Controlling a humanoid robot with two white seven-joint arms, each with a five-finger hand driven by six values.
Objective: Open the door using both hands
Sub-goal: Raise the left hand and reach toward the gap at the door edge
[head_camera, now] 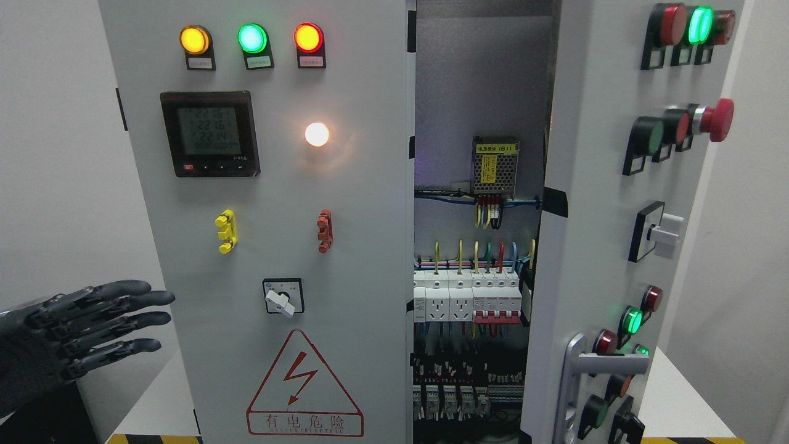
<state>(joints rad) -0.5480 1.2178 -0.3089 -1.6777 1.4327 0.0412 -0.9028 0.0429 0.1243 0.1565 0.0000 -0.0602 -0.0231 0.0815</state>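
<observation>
A grey electrical cabinet fills the head view. Its right door is swung partly open, showing wiring and breakers inside. That door carries a silver handle near its lower edge. The left door sits flush and shut, with three lit lamps, a meter and a rotary switch. My left hand, dark with fingers stretched out flat, hovers at the lower left by the left door's outer edge, holding nothing. My right arm does not show.
A red mushroom button and other knobs stick out from the open door's face. The cabinet stands on a white surface with a yellow-black striped edge. White walls lie on both sides.
</observation>
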